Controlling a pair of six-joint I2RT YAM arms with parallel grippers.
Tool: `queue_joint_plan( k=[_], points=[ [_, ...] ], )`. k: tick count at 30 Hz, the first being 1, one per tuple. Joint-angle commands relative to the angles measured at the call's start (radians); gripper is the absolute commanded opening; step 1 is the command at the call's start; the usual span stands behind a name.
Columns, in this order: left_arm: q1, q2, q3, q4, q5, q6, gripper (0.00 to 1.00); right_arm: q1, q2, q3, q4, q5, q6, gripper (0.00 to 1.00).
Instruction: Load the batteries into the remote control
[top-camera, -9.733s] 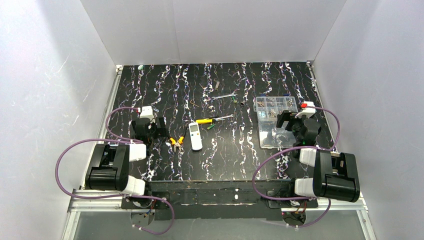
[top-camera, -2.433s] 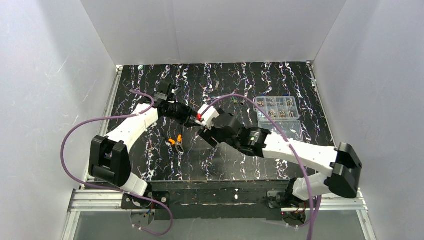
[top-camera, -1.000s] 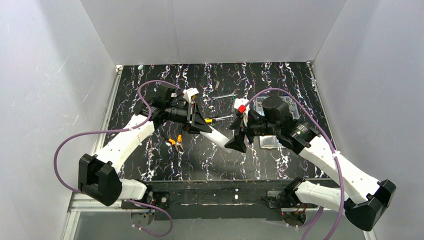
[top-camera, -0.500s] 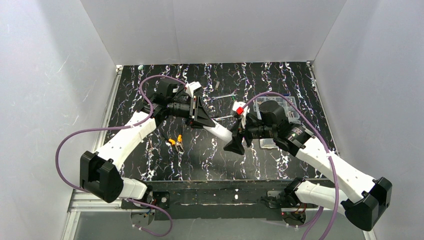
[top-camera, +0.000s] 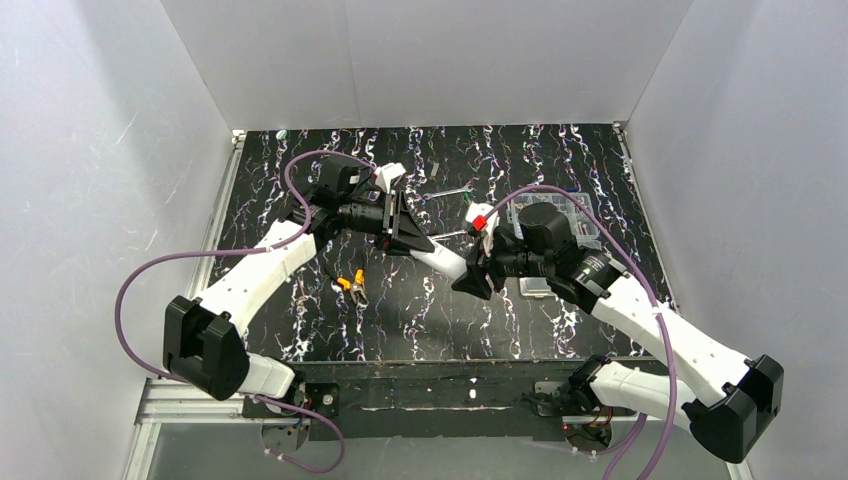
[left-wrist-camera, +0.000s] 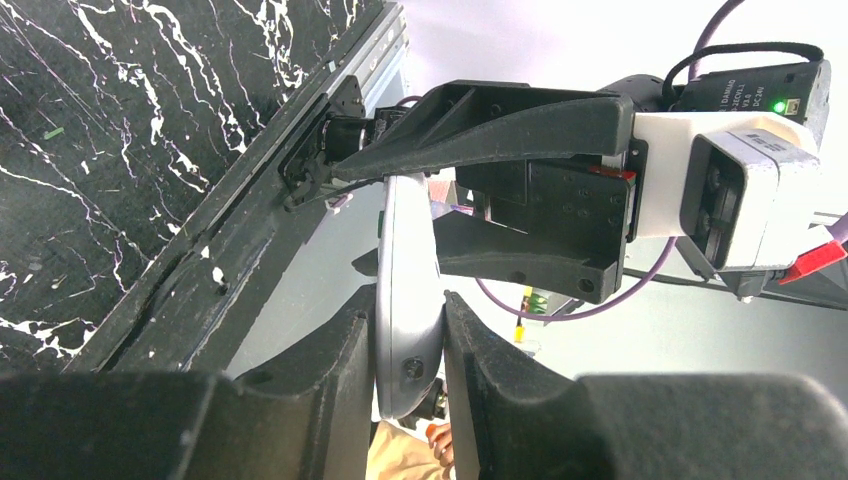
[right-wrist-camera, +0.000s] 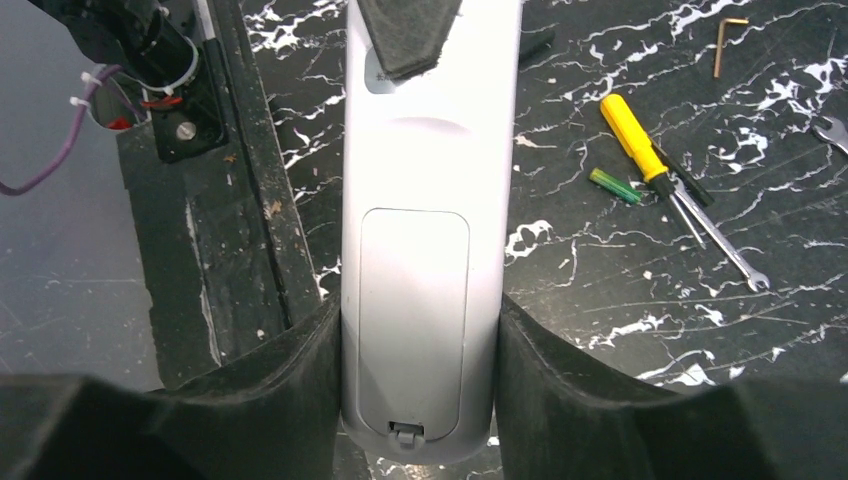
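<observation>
So the remote control (top-camera: 445, 262) is up off the worktop (right-wrist-camera: 610, 300) in the middle of the overhead view, slanting down to the right between both arms. The left gripper (left-wrist-camera: 408, 305) is clamped on its broad faces at one end. The right gripper (right-wrist-camera: 418, 310) has its pads pressed flat against both long sides at the other end. The right wrist view looks at the remote's back, with the battery cover (right-wrist-camera: 412, 320) on and its latch at the bottom. One green battery (right-wrist-camera: 613, 186) lies on the worktop, upper right of that frame, just beside the yellow-handled screwdriver (right-wrist-camera: 630, 138). The only writing is tiny white print on the right arm's black housing (left-wrist-camera: 750, 88), where I can just about read "DC 24V".
</observation>
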Motion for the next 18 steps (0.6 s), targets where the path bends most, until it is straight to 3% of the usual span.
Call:
queue_joint_plan(
  k=[1,5,7,12,18],
  points=[
    [-0.005,0.008,0.04,0.012,0.054,-0.037,0.08,-0.002,0.015,0.033,-0.017,0.018,-0.02,0.43],
    [-0.005,0.008,0.021,0.069,-0.006,-0.095,0.25,-0.002,0.047,0.069,-0.054,-0.004,0.008,0.21],
    [-0.007,-0.036,-0.017,0.073,-0.138,-0.094,0.3,-0.002,0.059,0.082,-0.016,0.011,0.079,0.02],
    [-0.029,-0.165,-0.126,0.194,-0.35,-0.125,0.55,0.0,0.057,0.065,0.147,0.051,0.376,0.01],
    [-0.032,-0.173,-0.125,0.19,-0.378,-0.126,0.6,-0.001,0.025,0.022,0.243,0.1,0.459,0.01]
  ],
)
